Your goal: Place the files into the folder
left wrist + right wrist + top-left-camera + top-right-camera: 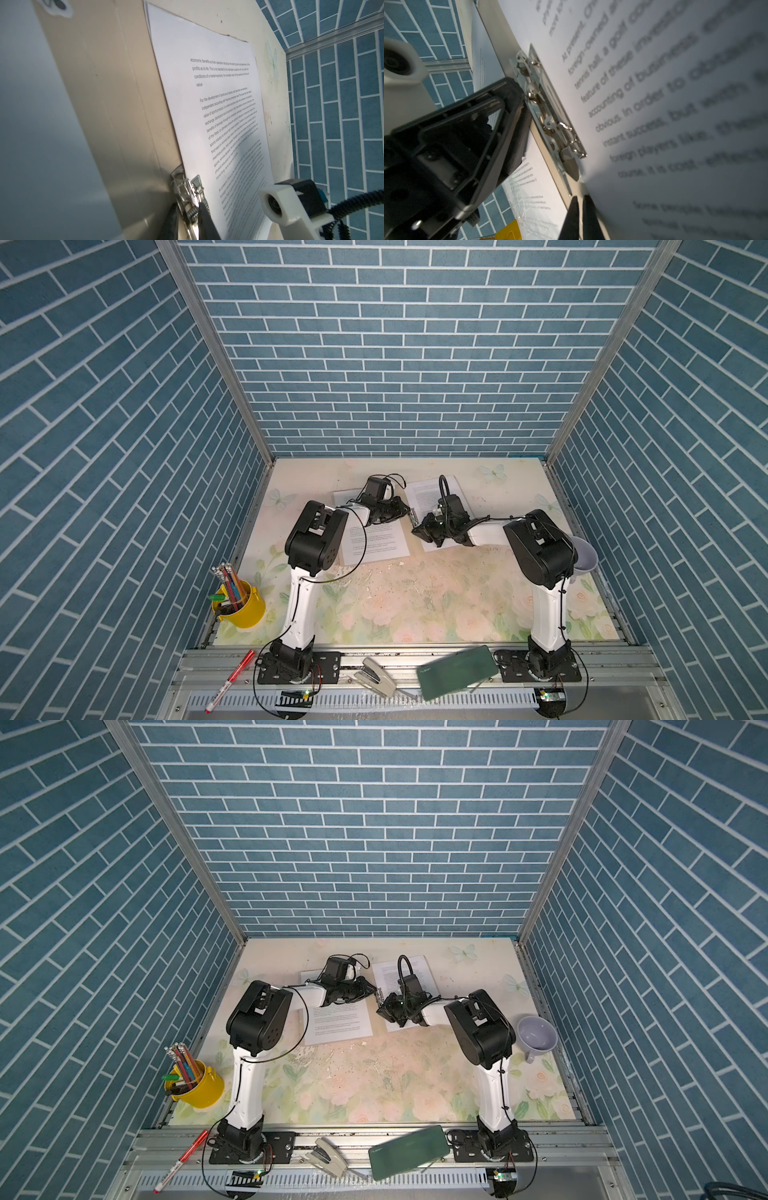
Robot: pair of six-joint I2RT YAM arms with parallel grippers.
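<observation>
Feeding the top sheet (209, 116) under the clip (548, 116) is judged to be the step in hand. The folder (116, 104) lies open at the far middle of the bench (415, 605). The sheet rests on its inner face, one edge just beside the clip at the spine. The left gripper (188, 209) has its jaws clamped on the clip's lever. The right gripper (579, 199) has its jaws together, seemingly pinched on the sheet's edge, where the paper is bowed upward.

A second printed sheet (374, 545) lies flat under the left arm. Whether it rests on the folder's cover or on bare bench cannot be told.

For a clean result, the lever should be held fully raised while the sheet's edge is slid squarely under the clamp bar, parallel to the spine. A skewed push would likely crease the paper. The lever should be lowered only once the edge is seated, and the pinch released after that.
</observation>
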